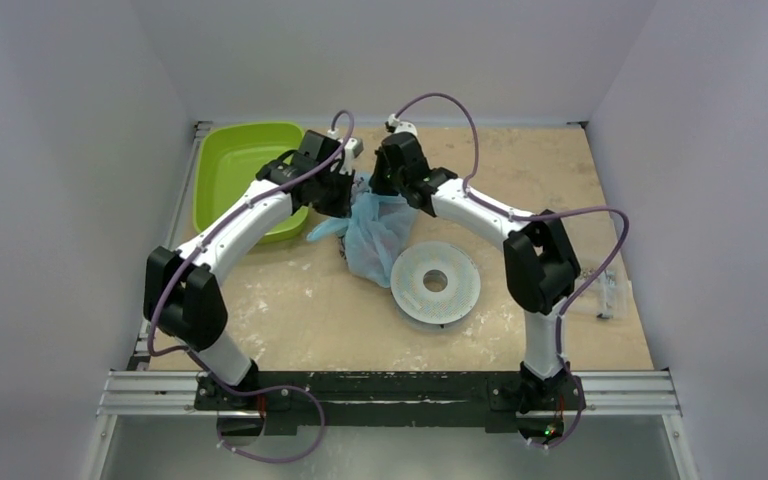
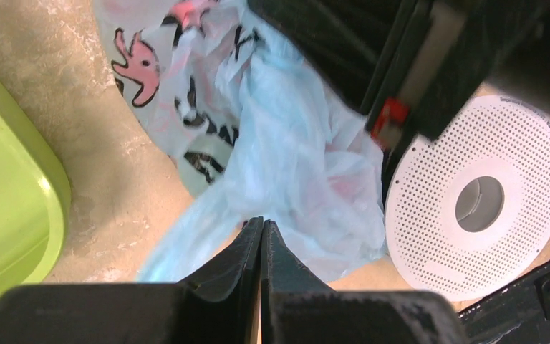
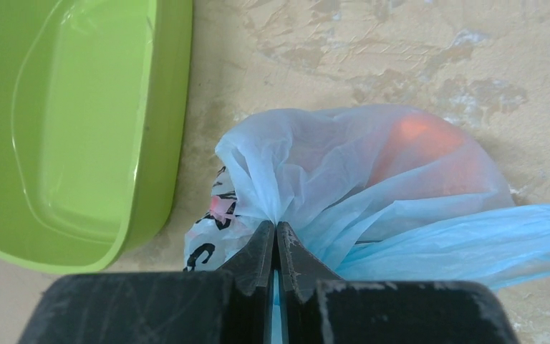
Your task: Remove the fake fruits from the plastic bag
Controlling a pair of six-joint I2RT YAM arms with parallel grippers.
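Worrying mostly about the film here. Both grippers are working the thin light-blue crinkly plastic bag [image 1: 375,238] close together, so a hard pull apart could tear it, or the plastic could slip out of a pinch instead of the mouth opening. The other risk, I reckon, is that the bag comes up as one closed bundle with the fruit trapped, or that it swings into the lime-green plastic tray [image 1: 240,170] right beside it.

The right gripper [image 3: 276,226] is clamped on a gathered neck of film, with a strip of blue showing between its fingers. The left gripper [image 2: 261,223] has its fingers pressed together with the tips at a fold of the bag. It looks like a pinch, though I can't see film between them.

An orange round fake fruit [image 3: 419,143] glows through the plastic — it's inside, and none are out yet.

Both arms reach forward and bend in toward each other, wrists tipped down. The left one is just off the tray's near corner and the right one is a bit further from the tray. A white round perforated disc [image 1: 436,283] sits just beside the bag, on the side away from the tray.
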